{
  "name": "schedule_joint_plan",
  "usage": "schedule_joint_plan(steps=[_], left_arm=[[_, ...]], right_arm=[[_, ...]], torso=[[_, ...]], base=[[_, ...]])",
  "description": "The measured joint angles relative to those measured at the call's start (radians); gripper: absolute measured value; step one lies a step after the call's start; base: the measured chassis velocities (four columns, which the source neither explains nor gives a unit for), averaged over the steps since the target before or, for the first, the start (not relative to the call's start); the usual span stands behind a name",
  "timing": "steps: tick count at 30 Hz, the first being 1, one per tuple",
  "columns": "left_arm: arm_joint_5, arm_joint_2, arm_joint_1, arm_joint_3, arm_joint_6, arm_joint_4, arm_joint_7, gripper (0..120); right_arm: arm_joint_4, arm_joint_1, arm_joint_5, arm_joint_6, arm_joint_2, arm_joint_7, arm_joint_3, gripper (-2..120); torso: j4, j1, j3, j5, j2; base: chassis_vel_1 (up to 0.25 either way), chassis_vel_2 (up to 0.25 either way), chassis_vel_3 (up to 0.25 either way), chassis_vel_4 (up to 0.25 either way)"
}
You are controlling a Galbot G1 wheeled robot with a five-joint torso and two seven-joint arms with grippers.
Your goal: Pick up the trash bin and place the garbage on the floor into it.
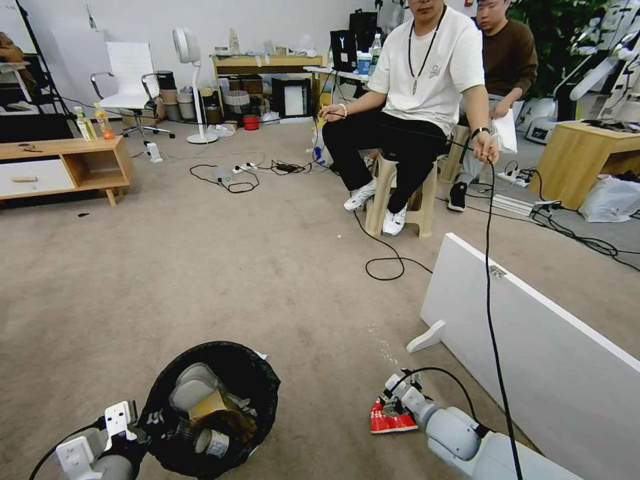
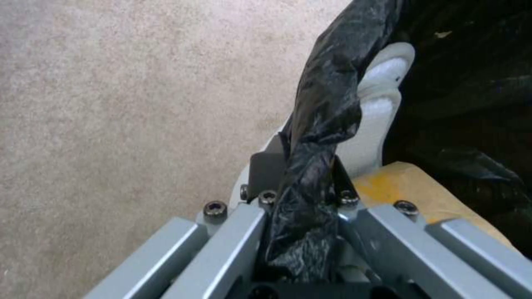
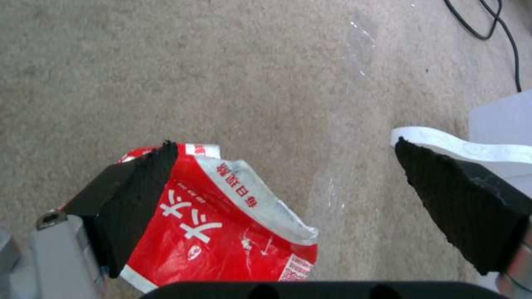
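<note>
A: Head view: left gripper [image 1: 143,427] was clamped on the rim of the trash bin [image 1: 210,407], bin low at front left with scraps inside. Right gripper [image 1: 399,393] sat low over the red-and-white packet [image 1: 392,419] on the floor [image 1: 233,267].

B: Left wrist?

A: Black bag [image 2: 318,124] pinched between the jaws (thin film, likely slippery).

B: Right wrist?

A: Fingers [image 3: 133,199] were spread wide, packet [image 3: 222,232] flat between them. Looked light and floppy; I'd pinch a raised edge.
</note>
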Motion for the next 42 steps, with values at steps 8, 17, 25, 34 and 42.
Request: schedule_joint_plan(steps=[8, 17, 25, 34, 42], left_arm=[[-0.001, 0.003, -0.007, 0.001, 0.000, 0.010, 0.000, 2], [-0.001, 0.005, -0.001, 0.004, 0.000, 0.012, -0.001, 2], [0.000, 0.004, 0.008, 0.001, 0.001, 0.002, -0.002, 2], [0.001, -0.003, 0.019, -0.004, 0.001, -0.010, -0.003, 2], [0.003, -0.007, 0.020, -0.004, 0.002, -0.012, -0.003, 2]], right_arm=[[-0.032, -0.009, -0.026, 0.034, 0.000, -0.008, -0.010, 100], [-0.100, -0.010, -0.050, 0.079, 0.018, -0.024, -0.016, 100], [-0.178, 0.022, -0.065, 0.129, 0.051, -0.037, -0.037, 100], [-0.260, 0.045, -0.080, 0.179, 0.082, -0.054, -0.056, 100], [-0.300, 0.040, -0.086, 0.208, 0.105, -0.064, -0.069, 100]], torso=[[0.0000, 0.000, 0.000, 0.0000, 0.000], [0.0001, 0.000, 0.000, 0.0000, 0.000], [0.0003, 0.000, 0.000, 0.0000, 0.000], [0.0001, 0.000, 0.000, -0.0001, 0.000], [0.0000, 0.000, 0.000, 0.0000, 0.000]], base=[[0.000, 0.000, 0.000, 0.000], [0.000, 0.000, 0.000, 0.000], [0.000, 0.000, 0.000, 0.000], [0.000, 0.000, 0.000, 0.000], [0.000, 0.000, 0.000, 0.000]])
